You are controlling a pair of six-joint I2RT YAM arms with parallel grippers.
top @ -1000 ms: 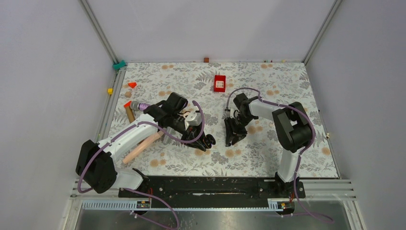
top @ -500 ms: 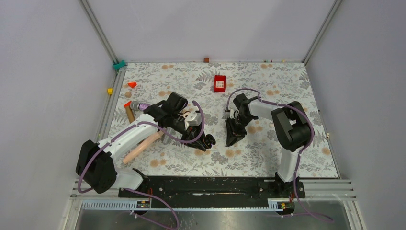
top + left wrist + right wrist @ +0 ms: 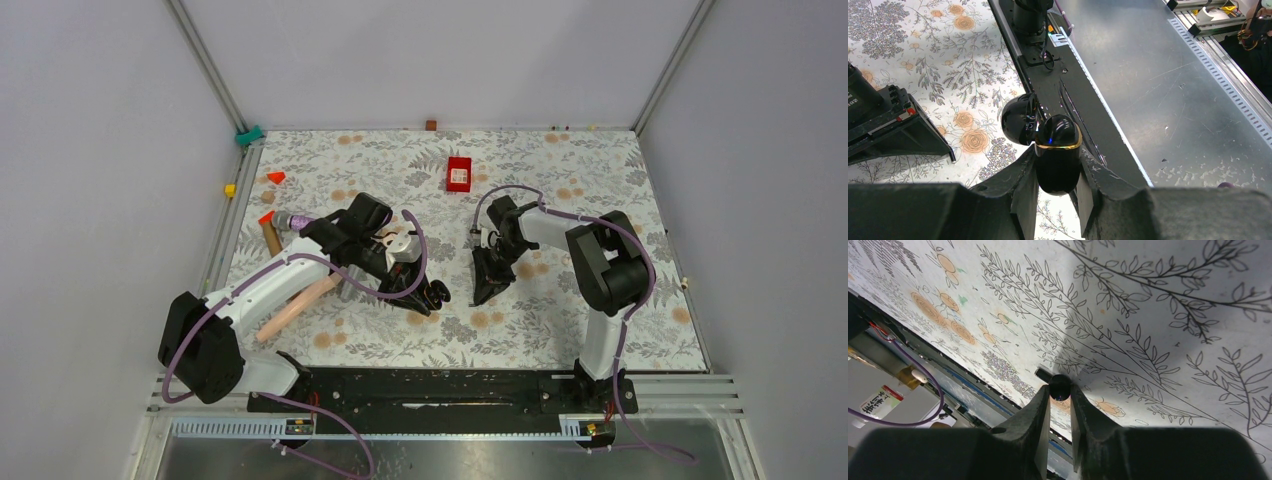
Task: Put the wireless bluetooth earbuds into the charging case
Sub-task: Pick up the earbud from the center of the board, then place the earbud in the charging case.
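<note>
My left gripper [image 3: 432, 294] is shut on the charging case [image 3: 1058, 161], a glossy black pebble with a gold rim. Its lid [image 3: 1019, 119] is hinged open to the left, and the case is held well above the floral table near the front. My right gripper [image 3: 481, 291] is tilted down to the table, right of the left one. In the right wrist view it [image 3: 1060, 390] is shut on one tiny black earbud [image 3: 1060, 385], at the table surface. The other earbud is not in view.
A red box [image 3: 459, 173] lies at the back middle. Orange wedges [image 3: 275, 177], a yellow cube [image 3: 230, 190] and a long pinkish handle [image 3: 295, 305] lie on the left. The black base rail [image 3: 440, 385] runs along the near edge.
My right gripper has closed, staying low at the table. My left gripper and the case have not moved.
</note>
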